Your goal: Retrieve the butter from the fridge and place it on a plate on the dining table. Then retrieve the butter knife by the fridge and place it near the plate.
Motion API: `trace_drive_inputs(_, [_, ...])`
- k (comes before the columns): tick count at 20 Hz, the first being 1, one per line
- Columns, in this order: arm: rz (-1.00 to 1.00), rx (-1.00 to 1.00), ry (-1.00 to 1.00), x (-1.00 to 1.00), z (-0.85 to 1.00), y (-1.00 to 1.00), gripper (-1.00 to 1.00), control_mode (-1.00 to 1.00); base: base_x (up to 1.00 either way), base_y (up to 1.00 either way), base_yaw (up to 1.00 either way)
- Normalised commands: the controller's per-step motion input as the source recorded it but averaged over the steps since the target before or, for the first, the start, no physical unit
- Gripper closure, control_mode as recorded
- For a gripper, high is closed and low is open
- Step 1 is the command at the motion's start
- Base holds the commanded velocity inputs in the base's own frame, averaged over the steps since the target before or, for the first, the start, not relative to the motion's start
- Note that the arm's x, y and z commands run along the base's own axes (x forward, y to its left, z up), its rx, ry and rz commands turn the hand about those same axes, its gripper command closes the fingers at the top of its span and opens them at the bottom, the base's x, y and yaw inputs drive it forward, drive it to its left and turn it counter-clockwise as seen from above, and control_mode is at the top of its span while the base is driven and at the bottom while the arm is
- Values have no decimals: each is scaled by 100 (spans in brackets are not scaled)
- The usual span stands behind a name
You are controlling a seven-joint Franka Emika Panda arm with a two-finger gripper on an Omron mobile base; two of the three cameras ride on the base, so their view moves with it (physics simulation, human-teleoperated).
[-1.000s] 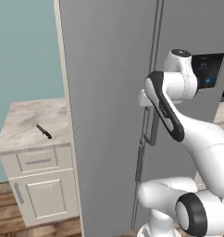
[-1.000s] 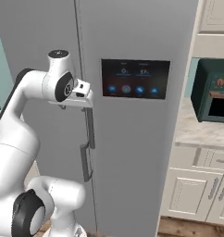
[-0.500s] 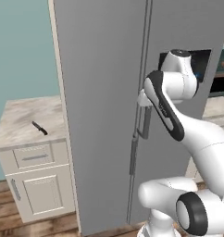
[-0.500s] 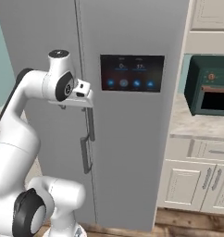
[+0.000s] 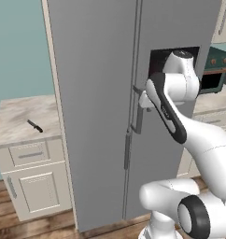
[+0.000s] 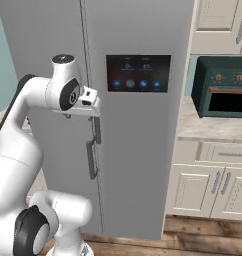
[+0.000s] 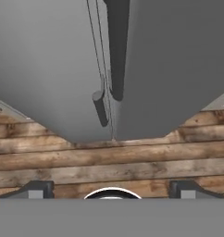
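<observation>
The grey fridge (image 5: 96,93) stands with both doors shut, and its dark display panel (image 6: 138,72) is lit blue. My gripper (image 6: 94,113) hangs open and empty at the top of the right door's handle (image 6: 97,134), pointing down at the floor. In the hand view the two handles (image 7: 101,109) run down the door seam, and my fingertips (image 7: 37,190) stand wide apart. The butter knife (image 5: 35,126), black-handled, lies on the small marble-topped cabinet (image 5: 21,119) left of the fridge. Butter, plate and dining table are out of view.
A teal oven (image 6: 222,86) sits on the counter (image 6: 208,130) right of the fridge, above cream drawers and doors. Wooden floor (image 7: 109,162) runs along the fridge's foot. A teal wall (image 5: 17,46) rises behind the small cabinet.
The fridge has grown smaller in view, so the base has backed away from it. The oven has come further into view. My gripper has stayed open by the handle.
</observation>
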Motion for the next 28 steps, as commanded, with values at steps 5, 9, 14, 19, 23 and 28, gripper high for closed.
trace_drive_inputs(5, [0, 0, -2, 11, -1, 0, -100, -100, 1, 0, -1])
trace_drive_inputs(9, [0, 0, -6, 29, -11, -5, -100, -100, 0, 0, 0])
trace_drive_inputs(14, [13, 0, -16, 44, -26, -30, -100, -100, 0, 0, 0])
trace_drive_inputs(19, [11, 0, -15, 54, -18, -20, -100, -100, 0, 0, 0])
trace_drive_inputs(23, [1, 0, -2, 67, -19, 1, -100, -100, 0, 0, 0])
trace_drive_inputs(28, [-8, 0, 0, 56, -10, 14, -100, -100, 0, 0, 0])
